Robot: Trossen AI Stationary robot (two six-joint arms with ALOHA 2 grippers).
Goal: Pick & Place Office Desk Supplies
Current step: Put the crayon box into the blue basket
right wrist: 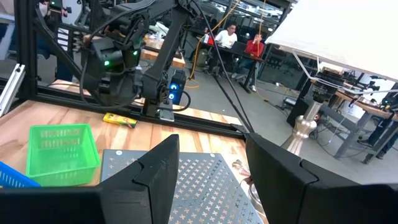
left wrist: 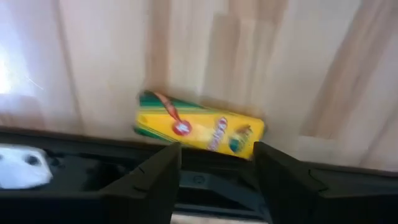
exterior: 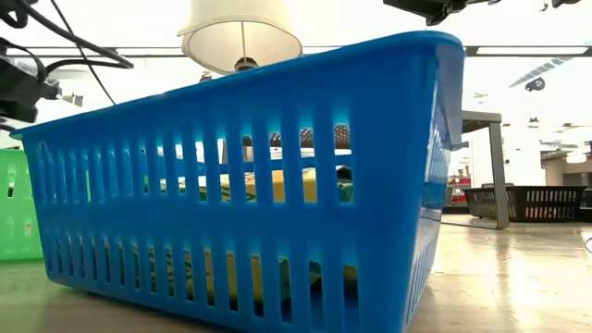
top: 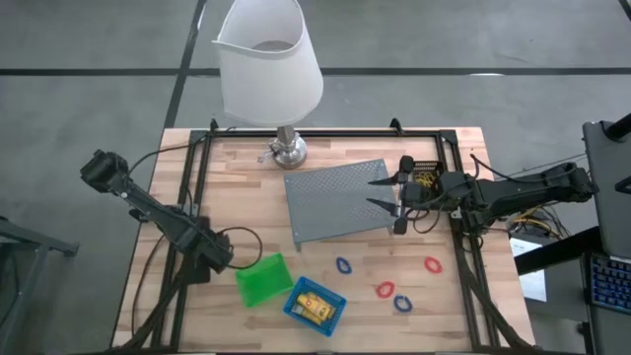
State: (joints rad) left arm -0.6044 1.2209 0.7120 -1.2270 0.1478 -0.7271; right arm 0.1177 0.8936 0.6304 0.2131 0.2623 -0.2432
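Left gripper [left wrist: 217,167] is at work just beside the green bin [top: 261,279], on its side toward the table's left rail. Its jaws stand wide apart and hold nothing. The target, by my reading, is the yellow crayon pack [left wrist: 199,127]. It lies flat on the wood beyond the green bin, close against the black frame rail [left wrist: 74,149], directly ahead of the open fingers. The pack lies crosswise to the jaw gap, and I judge it too long to be taken end to end. I would turn the wrist so the fingers close across its short sides, then come straight down. The rail is the hazard: one finger needs room between pack and rail, so I would approach from the open-wood side and keep the descent slow. I cannot tell whether the pack touches the rail. The blue bin [top: 315,301] sits just beside the green bin on its opposite side and already holds yellow items, so I take it as the likely destination. Red and blue loops [top: 385,289] lie loose on the wood past the blue bin from the green bin. Right gripper [right wrist: 211,174] waits well apart from the green bin, over the grey mesh tray [top: 340,197], jaws wide and empty.
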